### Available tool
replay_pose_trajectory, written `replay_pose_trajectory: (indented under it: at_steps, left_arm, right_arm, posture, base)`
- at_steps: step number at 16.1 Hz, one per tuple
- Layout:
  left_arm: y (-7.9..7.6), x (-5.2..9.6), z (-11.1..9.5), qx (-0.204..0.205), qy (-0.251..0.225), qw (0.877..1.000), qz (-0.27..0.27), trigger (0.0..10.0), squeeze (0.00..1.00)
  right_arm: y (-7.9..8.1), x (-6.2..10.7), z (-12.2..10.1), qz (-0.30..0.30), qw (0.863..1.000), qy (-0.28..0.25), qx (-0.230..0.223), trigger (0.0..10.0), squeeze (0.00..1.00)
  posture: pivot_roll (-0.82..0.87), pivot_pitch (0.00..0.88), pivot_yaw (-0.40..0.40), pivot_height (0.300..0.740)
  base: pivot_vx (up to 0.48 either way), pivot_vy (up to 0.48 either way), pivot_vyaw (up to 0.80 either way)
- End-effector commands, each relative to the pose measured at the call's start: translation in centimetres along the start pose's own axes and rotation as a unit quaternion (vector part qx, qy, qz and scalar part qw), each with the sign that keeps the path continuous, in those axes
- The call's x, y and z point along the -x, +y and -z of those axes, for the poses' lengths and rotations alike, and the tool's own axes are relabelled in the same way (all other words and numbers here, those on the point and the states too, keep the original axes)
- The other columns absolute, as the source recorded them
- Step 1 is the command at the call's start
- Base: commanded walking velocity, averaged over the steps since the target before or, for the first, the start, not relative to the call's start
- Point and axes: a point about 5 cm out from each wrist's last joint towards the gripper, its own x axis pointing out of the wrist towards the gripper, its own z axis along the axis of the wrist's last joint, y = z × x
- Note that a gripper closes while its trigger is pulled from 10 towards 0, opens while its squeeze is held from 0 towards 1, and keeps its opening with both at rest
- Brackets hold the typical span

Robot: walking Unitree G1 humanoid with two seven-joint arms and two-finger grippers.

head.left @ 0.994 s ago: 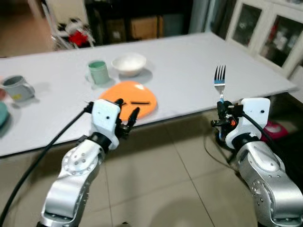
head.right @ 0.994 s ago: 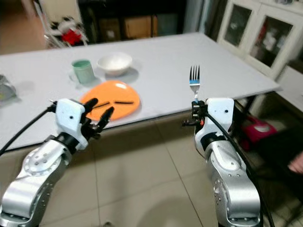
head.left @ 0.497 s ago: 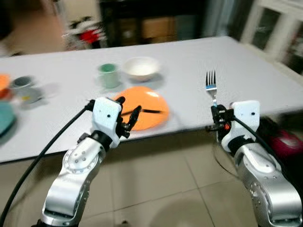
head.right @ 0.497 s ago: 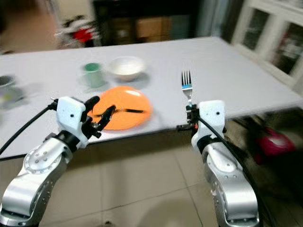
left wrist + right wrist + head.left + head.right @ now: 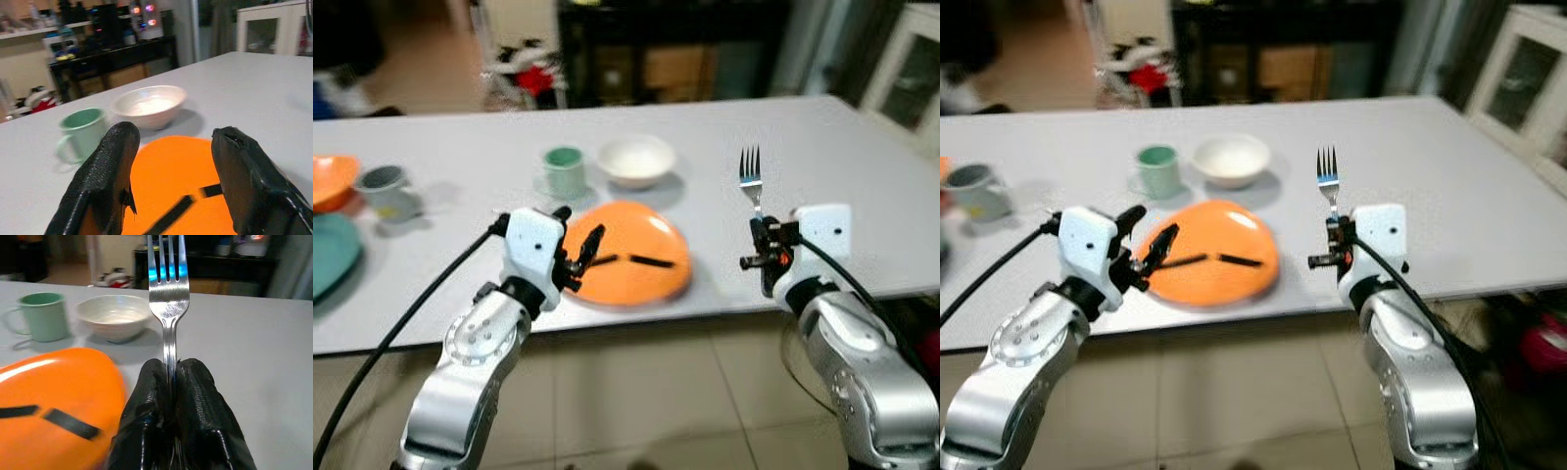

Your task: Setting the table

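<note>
A silver fork (image 5: 750, 180) stands upright, tines up, with my right gripper (image 5: 767, 257) shut on its handle just in front of the white table (image 5: 842, 166). In the right wrist view the fork (image 5: 167, 293) rises from between the closed fingers (image 5: 195, 396). An orange plate (image 5: 631, 262) with two black marks lies near the table's front edge. My left gripper (image 5: 576, 250) is open beside the plate's near left side, its fingers (image 5: 110, 176) apart with nothing between them. Behind the plate stand a green mug (image 5: 564, 169) and a white bowl (image 5: 636, 160).
A grey mug (image 5: 387, 189), an orange dish (image 5: 333, 179) and a teal plate (image 5: 331, 255) sit at the table's far left. Dark shelving (image 5: 646, 59) and red clutter (image 5: 533, 78) lie beyond the table. Tiled floor (image 5: 646, 392) lies below the front edge.
The camera has swung left and nearer the table, so more dishes show at the left. Both arms keep their pose, and the fork stays upright in the right gripper.
</note>
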Motion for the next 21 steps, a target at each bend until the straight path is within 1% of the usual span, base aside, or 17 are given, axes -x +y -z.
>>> replay_pose_trajectory:
  at_steps: [1,4,6,8,13,14,15,18,21]
  left_arm:
    - [0.4,0.2,-0.1,-0.005,-0.001,1.000,-0.008,10.0,0.00]
    - [0.5,0.3,0.0,-0.004,0.001,1.000,-0.009,10.0,0.00]
    - [0.6,0.5,0.2,-0.004,0.004,1.000,-0.012,10.0,0.00]
    - [0.6,0.6,0.3,-0.003,0.004,1.000,-0.013,10.0,0.00]
    - [0.8,0.5,0.4,0.000,0.004,1.000,-0.021,10.0,0.00]
    - [0.9,0.4,0.3,0.005,-0.001,1.000,-0.025,10.0,0.00]
    - [0.8,0.3,0.2,-0.001,-0.002,1.000,-0.022,10.0,0.00]
    - [0.9,0.1,0.2,0.000,-0.001,1.000,-0.018,10.0,0.00]
    - [0.9,-0.1,0.1,0.001,-0.002,1.000,-0.013,10.0,0.00]
  right_arm:
    - [0.7,-0.2,-0.2,-0.024,1.000,0.002,-0.005,10.0,0.00]
    - [1.1,-0.1,0.2,-0.041,0.999,0.017,-0.010,10.0,0.00]
    - [1.8,-0.1,0.7,-0.063,0.997,0.038,-0.012,10.0,0.00]
    - [2.1,-0.1,1.0,-0.075,0.996,0.050,-0.013,10.0,0.00]
    - [2.4,0.0,1.4,-0.090,0.994,0.065,-0.010,10.0,0.00]
    - [2.5,0.1,1.5,-0.091,0.994,0.065,-0.010,10.0,0.00]
    - [2.5,0.1,1.6,-0.092,0.993,0.068,-0.008,10.0,0.00]
    - [2.5,0.1,1.8,-0.089,0.993,0.072,-0.007,10.0,0.00]
    - [2.5,0.1,1.8,-0.088,0.993,0.072,-0.010,10.0,0.00]
  posture:
    - [0.12,0.000,0.011,0.727]
    - [0.12,0.000,0.011,0.727]
    - [0.12,0.000,0.009,0.727]
    - [0.13,0.000,0.008,0.727]
    - [0.12,0.000,0.015,0.727]
    - [0.12,0.000,0.017,0.727]
    - [0.12,0.000,0.025,0.727]
    - [0.11,0.000,0.033,0.727]
    - [0.11,0.000,0.033,0.727]
  base:
    - [0.345,0.000,0.00]
    - [0.345,0.000,0.00]
    - [0.347,0.000,0.00]
    - [0.341,0.000,0.00]
    - [0.334,0.000,0.00]
    - [0.000,0.000,0.00]
    - [0.000,0.000,0.00]
    - [0.000,0.000,0.00]
    - [0.000,0.418,0.00]
